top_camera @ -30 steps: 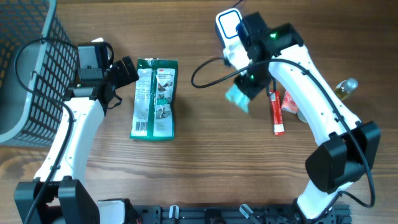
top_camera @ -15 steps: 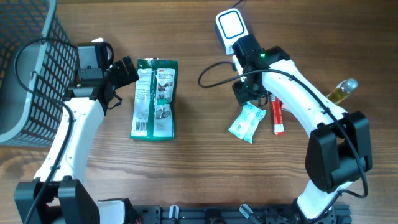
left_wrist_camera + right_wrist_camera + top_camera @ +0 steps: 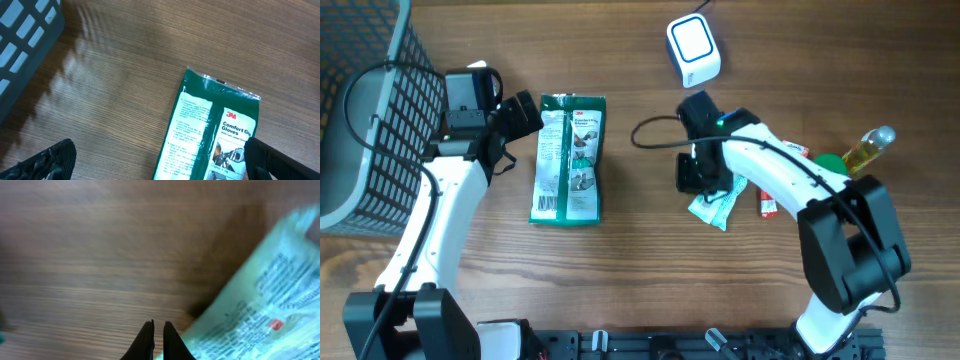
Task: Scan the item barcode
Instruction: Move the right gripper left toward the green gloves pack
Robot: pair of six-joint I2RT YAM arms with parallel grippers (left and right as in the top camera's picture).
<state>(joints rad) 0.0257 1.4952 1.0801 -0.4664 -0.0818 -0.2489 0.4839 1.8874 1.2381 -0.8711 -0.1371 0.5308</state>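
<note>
Basket: grey mesh basket (image 3: 355,110) at the far left edge of the wooden surface (image 3: 620,290), only partly in frame.

Left pincer: left pincer (image 3: 523,113) is spread as wide as it goes w/ nothing in it. It sits btw the basket and the glove pack, aimed at the pack's top left corner, not touching it afaict.

Glove pack: green flat pack of gloves (image 3: 570,158) lying flat, long side running away from the robot. White print panel on its left half, product pic on the right.

Cable: black cable (image 3: 650,135) loops over the wood just left of the right arm.

Scanner: white square scanner with a blue ring (image 3: 693,48), top centre, face up. Well apart from the sachet.

Right pincer: right pincer (image 3: 158,326) is closed, fingers (image 3: 148,335) nearly together and nothing btw them. Wrist cam is blurry, but the tips sit low over bare wood right at the sachet's edge. Can't tell if they touch it.

Item: pale teal sachet (image 3: 717,208) lies loose on the surface, printed side up, just beside the right pincer and partly under that arm. It's btw the glove pack and the red sachet, nobody holding it.

Red one: red sachet (image 3: 767,205) just right of the teal one, mostly hidden by the arm.

Bottle: clear bottle of yellow liquid (image 3: 868,148) w/ a clear end, far right, past the right arm.
</note>
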